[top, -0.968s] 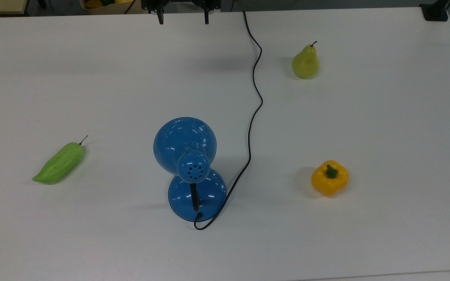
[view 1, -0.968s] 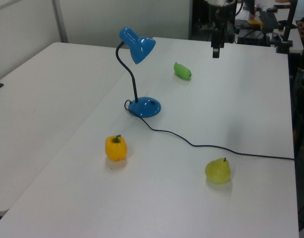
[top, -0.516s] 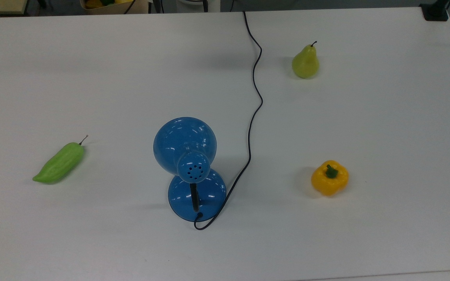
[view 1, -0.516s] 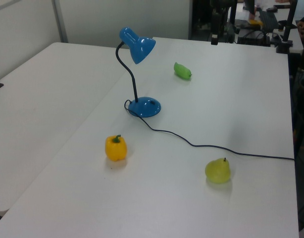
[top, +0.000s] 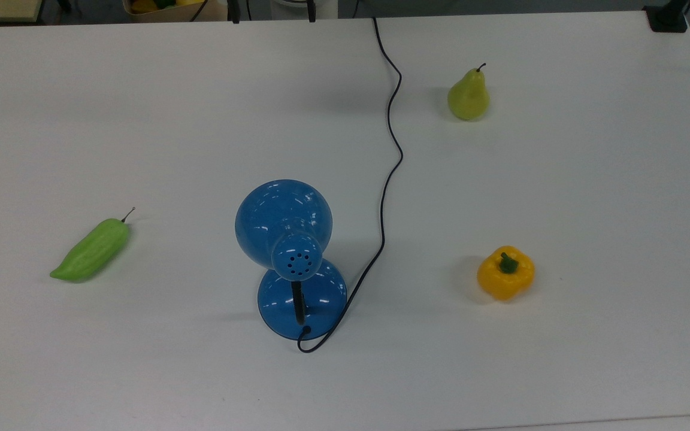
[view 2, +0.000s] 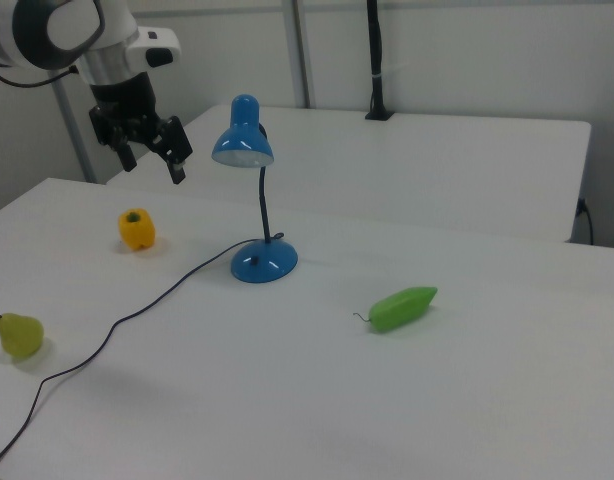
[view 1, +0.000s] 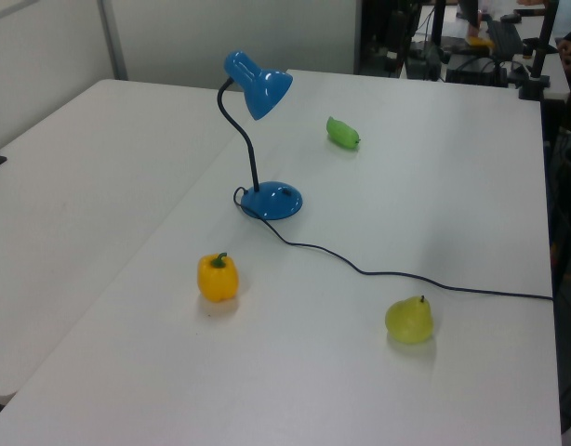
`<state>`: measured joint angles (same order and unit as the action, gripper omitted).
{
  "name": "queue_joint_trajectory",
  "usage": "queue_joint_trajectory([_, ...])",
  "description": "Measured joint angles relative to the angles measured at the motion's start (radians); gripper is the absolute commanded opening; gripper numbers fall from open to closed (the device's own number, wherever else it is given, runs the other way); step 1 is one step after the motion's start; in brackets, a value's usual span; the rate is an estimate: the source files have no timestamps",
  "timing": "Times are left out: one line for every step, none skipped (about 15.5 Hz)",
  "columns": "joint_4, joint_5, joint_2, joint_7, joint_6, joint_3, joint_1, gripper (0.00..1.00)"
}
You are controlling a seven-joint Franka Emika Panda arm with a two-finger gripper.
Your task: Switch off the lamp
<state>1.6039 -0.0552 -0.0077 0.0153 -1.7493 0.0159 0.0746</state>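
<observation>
Blue lamp sits mid-table, shade tipped down, and from where I'm standing it looks dark: no glow under the cone, no bright patch on the white table. The gripper has pulled back. A sec ago its fingertips hung over the far table edge in the top view; half a sec ago they'd nearly slipped out of it, and now just the tips show at the top rim. In the right view it hangs high, well apart from the lamp, toward the right view's left, fingers spread and holding nothing. My read: switch press is done and the arm is backing off, so the task is prob finished or nearly so.

Other stuff: yellow bell pepper lies below the gripper, a bit nearer the lamp base. Green pear sits well below it, toward the right view's left edge. Green chilli pepper is far off, beyond the lamp. Black cord snakes from the base past the pear, under the gripper's side of the table. Nothing blocks the retreat; only the cord lies near, flat on the table.
</observation>
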Motion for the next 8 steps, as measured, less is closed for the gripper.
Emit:
queue_joint_trajectory([0.000, 0.000, 0.000, 0.000, -0.010, 0.005, 0.000, 1.00])
queue_joint_trajectory([0.000, 0.000, 0.000, 0.000, -0.012, 0.008, 0.000, 1.00])
queue_joint_trajectory([0.000, 0.000, 0.000, 0.000, -0.012, 0.009, 0.001, 1.00])
queue_joint_trajectory([0.002, 0.000, 0.000, 0.004, -0.012, 0.009, 0.001, 1.00])
queue_joint_trajectory([0.003, 0.000, 0.000, 0.017, -0.012, 0.010, 0.002, 1.00])
queue_joint_trajectory([0.004, 0.000, 0.000, 0.033, -0.012, 0.010, 0.003, 1.00])
queue_joint_trajectory([0.005, 0.000, 0.000, 0.042, -0.012, 0.010, 0.005, 1.00])
queue_joint_trajectory([0.005, 0.000, 0.000, 0.048, -0.012, 0.009, 0.006, 1.00])
